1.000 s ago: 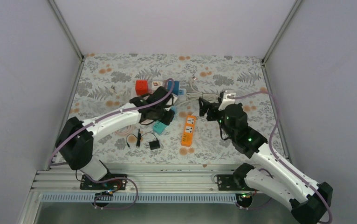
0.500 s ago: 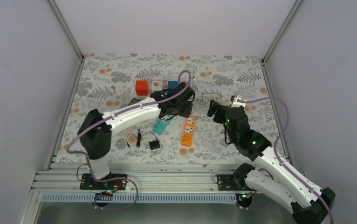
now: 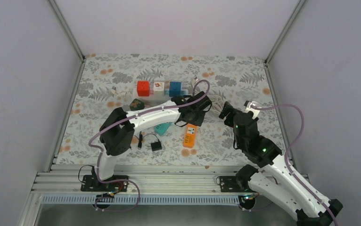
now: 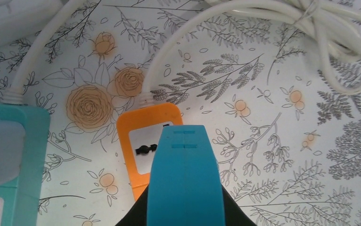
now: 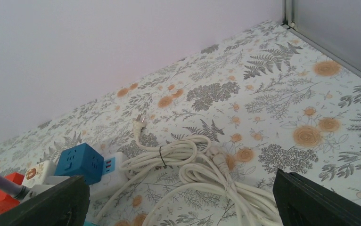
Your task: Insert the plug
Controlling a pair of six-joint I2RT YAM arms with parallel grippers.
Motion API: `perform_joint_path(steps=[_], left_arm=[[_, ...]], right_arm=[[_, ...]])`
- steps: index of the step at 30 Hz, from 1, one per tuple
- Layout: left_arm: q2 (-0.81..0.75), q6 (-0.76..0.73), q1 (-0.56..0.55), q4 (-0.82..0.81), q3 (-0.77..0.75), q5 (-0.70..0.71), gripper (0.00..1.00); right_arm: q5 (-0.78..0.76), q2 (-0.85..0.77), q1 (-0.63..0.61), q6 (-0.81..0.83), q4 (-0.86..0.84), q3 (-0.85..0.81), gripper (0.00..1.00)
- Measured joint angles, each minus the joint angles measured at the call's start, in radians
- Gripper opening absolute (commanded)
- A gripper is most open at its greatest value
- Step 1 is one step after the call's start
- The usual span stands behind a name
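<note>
Since a second ago, the left gripper [image 3: 198, 107] has been swung toward 3 o'clock, from over the teal power strip [image 4: 28, 155] to the 12 o'clock end of the orange power strip [image 4: 145, 113]. The right gripper [image 3: 226, 111] has been drawn back toward 3 o'clock.

In the left wrist view, a cyan plug [image 4: 185, 179] is seen between the jaws, of which only black edges show on either side of its base; the plug appears to be clamped. It is poised over the orange strip, overlapping the 3 o'clock part of the end socket, whose dark slots are partly visible. Whether plug and strip are touching cannot be told. The teal strip lies just beside the orange one, at its 9 o'clock.

The right gripper is held wide open with nothing in it: its two black fingers [image 5: 51, 205] are seen at opposite lower corners of the right wrist view. A coiled white cable [image 5: 171, 153] is spread on the patterned mat between them, toward 12 o'clock.

A red cube [image 3: 143, 88], a white cube [image 3: 158, 86] and a blue cube [image 5: 82, 162] are lined up at 12 o'clock of the strips. A black adapter [image 3: 156, 146] rests at 6 o'clock of the teal strip.
</note>
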State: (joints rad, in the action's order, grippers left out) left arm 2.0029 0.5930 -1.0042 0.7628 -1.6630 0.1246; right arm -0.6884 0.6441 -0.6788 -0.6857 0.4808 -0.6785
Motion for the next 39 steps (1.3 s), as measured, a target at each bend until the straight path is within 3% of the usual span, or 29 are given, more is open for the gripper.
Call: perform_joint_path(steps=[17, 39], left_arm=[[0.131, 0.013, -0.001, 0.04, -0.088, 0.04, 0.02], [0.136, 0.01, 0.003, 0.076, -0.114, 0.025, 0.02]], right_arm=[[-0.013, -0.023, 0.001, -0.001, 0.014, 0.006, 1.0], [-0.081, -0.083, 0.001, -0.06, 0.064, 0.007, 1.0]])
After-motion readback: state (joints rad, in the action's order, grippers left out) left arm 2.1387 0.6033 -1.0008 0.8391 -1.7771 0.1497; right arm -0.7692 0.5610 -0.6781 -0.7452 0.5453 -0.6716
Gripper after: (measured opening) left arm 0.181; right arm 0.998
